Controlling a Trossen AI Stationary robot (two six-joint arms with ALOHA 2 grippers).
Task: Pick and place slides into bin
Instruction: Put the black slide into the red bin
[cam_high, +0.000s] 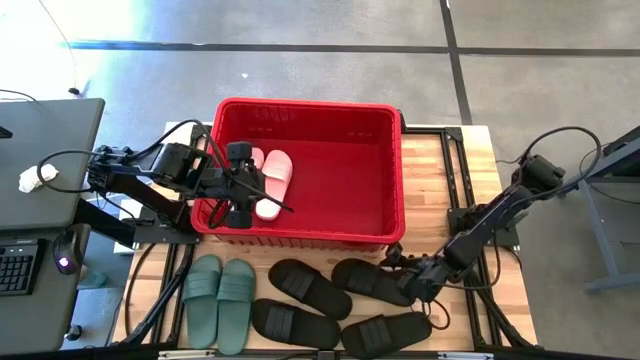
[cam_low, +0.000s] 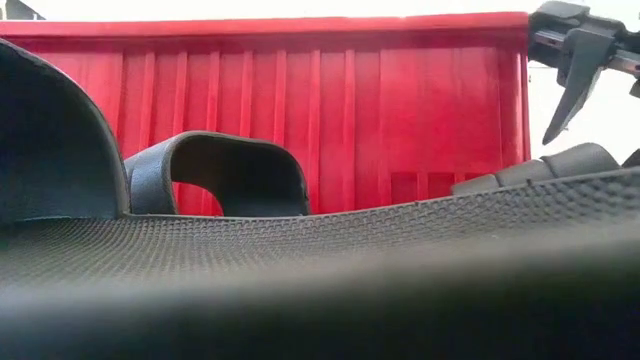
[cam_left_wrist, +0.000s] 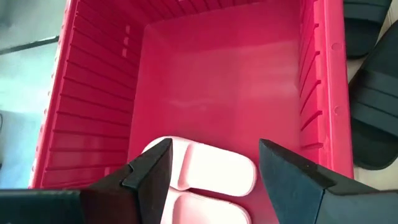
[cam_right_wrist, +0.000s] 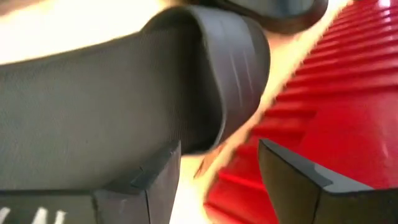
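Note:
The red bin stands at the table's far middle, and a pale pink pair of slides lies on its floor at the left end. My left gripper hangs open above that pair, with nothing between its fingers. On the table in front of the bin lie a sage green pair and several black slides. My right gripper is open, low beside the black slide nearest the bin. That slide's strap shows in the upper middle of the right wrist view. My right gripper stands slanting down at the strap of the black slide, with one finger next to it. I cannot tell whether that finger touches the strap. The slide lies flat on the table.
The bin's near wall rises just behind the black slides. The table's wooden top shows to the right of the bin. A desk with a keyboard and a mouse stands off the left side.

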